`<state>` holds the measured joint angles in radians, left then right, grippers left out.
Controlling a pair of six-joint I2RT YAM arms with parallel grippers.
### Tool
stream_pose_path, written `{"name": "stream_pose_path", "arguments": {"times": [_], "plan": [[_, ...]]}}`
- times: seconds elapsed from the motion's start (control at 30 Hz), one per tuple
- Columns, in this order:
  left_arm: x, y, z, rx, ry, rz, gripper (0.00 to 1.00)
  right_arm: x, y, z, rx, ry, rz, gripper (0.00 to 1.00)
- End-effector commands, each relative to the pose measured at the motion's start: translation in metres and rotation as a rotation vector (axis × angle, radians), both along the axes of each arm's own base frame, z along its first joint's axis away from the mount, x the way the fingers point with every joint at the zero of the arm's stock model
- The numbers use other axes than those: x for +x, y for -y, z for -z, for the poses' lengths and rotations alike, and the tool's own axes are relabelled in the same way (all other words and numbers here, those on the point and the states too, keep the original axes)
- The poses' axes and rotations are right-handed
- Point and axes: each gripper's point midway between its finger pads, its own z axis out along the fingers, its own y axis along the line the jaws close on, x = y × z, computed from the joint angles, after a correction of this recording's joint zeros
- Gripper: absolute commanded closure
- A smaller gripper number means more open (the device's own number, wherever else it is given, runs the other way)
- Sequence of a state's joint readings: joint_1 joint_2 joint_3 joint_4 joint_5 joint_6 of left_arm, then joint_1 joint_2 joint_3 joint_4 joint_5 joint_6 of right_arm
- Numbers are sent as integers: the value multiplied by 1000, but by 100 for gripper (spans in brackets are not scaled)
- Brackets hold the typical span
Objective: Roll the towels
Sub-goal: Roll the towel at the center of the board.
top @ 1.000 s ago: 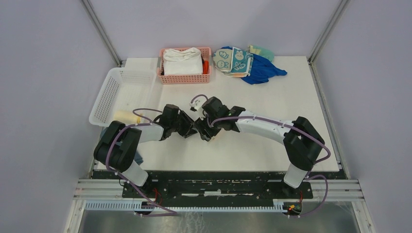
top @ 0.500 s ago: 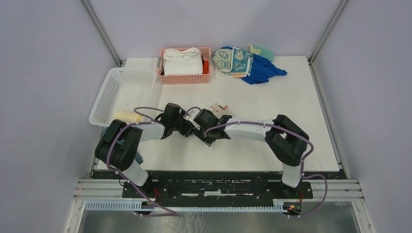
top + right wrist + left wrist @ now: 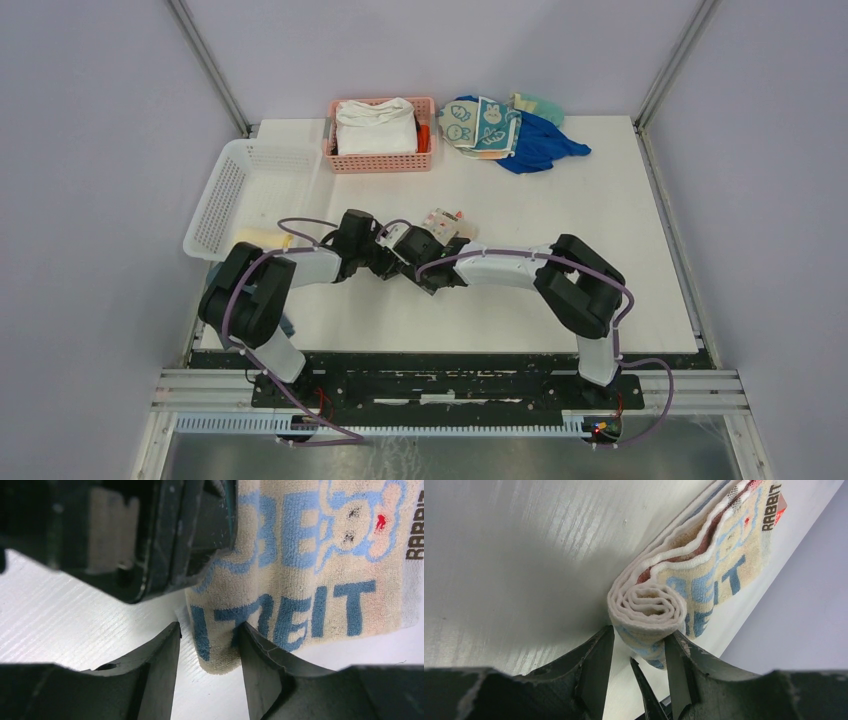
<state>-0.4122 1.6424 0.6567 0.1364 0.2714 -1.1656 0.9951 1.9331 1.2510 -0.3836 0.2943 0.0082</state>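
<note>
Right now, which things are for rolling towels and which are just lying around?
For the job: RABBIT towel, yellow towel, rabbit-face towel.
Just lying about: white cloth, pink basket, white basket, blue cloth.

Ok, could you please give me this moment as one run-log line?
RABBIT towel: partly rolled | left hand: shut on rolled end | right hand: open, straddling rolled end
</note>
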Motion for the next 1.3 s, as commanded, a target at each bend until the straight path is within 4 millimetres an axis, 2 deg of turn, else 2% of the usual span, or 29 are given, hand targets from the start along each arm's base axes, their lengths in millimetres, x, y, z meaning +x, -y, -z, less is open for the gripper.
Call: {"name": "stream_pose_path", "arguments": {"times": [0.0, 0.2, 0.27, 0.33, 0.47, 0.93, 1.0, 1.07, 1.17, 1.27], "plan": [[-40, -40, 60, 231, -183, -12, 49, -17, 14, 13, -47, -78, -32, 46], [-41, -44, 64, 265, -198, -2, 49, -14, -6, -47, 108, -15, -87, 44], [-41, -44, 65, 267, -200, -1, 49, -12, -9, -58, 137, 7, -96, 42], [-42, -44, 65, 269, -200, 0, 49, -10, -9, -61, 140, 21, -99, 41], [-41, -44, 64, 270, -197, 1, 49, -4, -6, -48, 94, 29, -83, 40], [-42, -44, 67, 272, -202, 13, 49, -4, 12, 32, -82, -61, -69, 39], [-42, -44, 67, 270, -203, 15, 49, -6, 16, 41, -90, -102, -67, 43], [-42, -43, 66, 268, -201, 16, 50, -10, 19, 48, -101, -143, -66, 52], [-41, -41, 62, 249, -196, 18, 49, -19, 18, 51, -101, -203, -83, 72], [-39, -41, 50, 235, -175, 11, 46, -35, 4, 41, -29, -297, -116, 91]]}}
